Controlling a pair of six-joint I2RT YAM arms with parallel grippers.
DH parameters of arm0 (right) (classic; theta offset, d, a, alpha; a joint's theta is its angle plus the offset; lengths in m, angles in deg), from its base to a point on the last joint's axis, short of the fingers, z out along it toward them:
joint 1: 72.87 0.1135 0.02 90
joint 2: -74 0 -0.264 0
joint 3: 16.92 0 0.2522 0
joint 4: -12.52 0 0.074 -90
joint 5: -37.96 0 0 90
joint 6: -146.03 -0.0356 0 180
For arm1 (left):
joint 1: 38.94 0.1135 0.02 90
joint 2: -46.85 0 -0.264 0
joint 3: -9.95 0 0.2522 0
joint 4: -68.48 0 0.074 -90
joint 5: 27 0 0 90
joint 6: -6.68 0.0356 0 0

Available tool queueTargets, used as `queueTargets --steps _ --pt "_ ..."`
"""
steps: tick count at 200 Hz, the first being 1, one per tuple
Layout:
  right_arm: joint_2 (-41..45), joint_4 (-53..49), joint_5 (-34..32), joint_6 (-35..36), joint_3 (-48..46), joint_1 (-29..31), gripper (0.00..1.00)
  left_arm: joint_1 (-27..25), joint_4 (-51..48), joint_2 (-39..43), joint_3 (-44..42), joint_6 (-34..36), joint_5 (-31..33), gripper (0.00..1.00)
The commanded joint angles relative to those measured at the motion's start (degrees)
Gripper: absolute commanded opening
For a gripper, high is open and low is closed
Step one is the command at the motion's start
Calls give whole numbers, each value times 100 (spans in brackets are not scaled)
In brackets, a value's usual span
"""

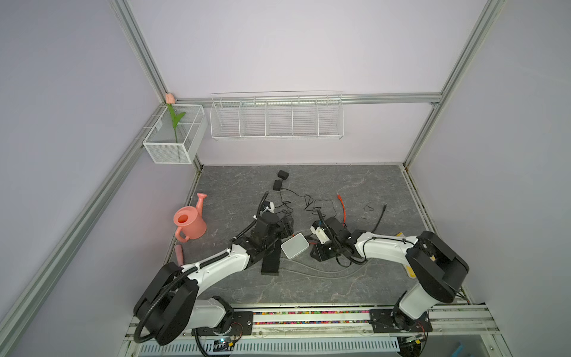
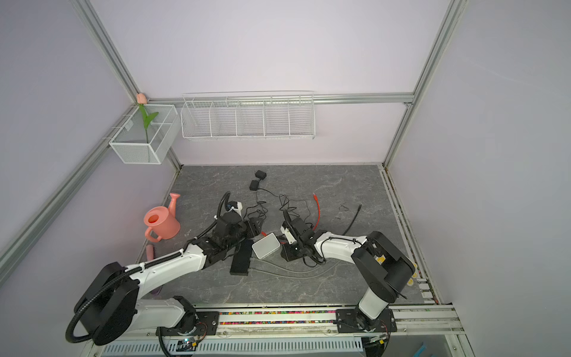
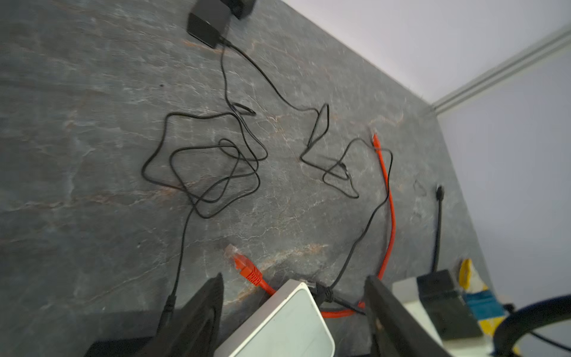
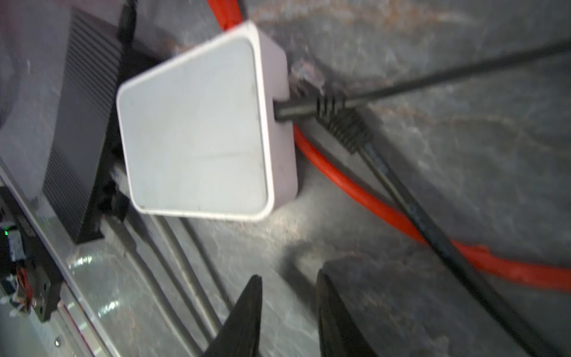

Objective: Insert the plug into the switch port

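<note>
Plug (image 4: 296,108) first: it is black, and its tip sits in a hole in the side of the white switch (image 4: 197,129). The switch lies flat on the table (image 3: 92,123), in the middle, between my two arms.

To me the main job looks done, because the plug is in. I cannot tell how deep it goes, since the picture is blurry there. What is left, I think, is to make sure it is pushed in all the way and then take my hands off.

My left hand (image 3: 295,278) is open. Its two fingers are above and behind the switch, not around it. A bit of table shows in between, so it is not squeezing the switch. My right hand (image 4: 289,275) is just beside the switch. Its fingers are close together with a small gap, and nothing is between them.

An orange cable (image 4: 355,185) runs past the switch, under the plug's cord. A black box (image 4: 83,123) lies right beside the switch, on the side away from the plug.

The hole itself is hidden by the plug. A thicker black cable (image 4: 432,222) crosses right by the plug, and I cannot tell if it goes into the switch too. From the top, I can see both hands, but the plug is too small to make out.
</note>
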Motion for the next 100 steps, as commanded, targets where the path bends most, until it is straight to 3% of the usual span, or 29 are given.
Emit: queueTargets --steps 1,28,62,100 --pt "-217 300 74 -99 240 44 32 46 -823 -192 439 625 -558 62" --pt "-532 373 73 -211 527 45 29 117 -726 -387 508 852 -587 59" --pt "-1164 418 97 -199 1076 5 27 450 -1104 -994 807 935 -1117 59" --pt "-1891 -30 47 222 2177 -225 26 648 -826 -984 562 867 -1181 59"
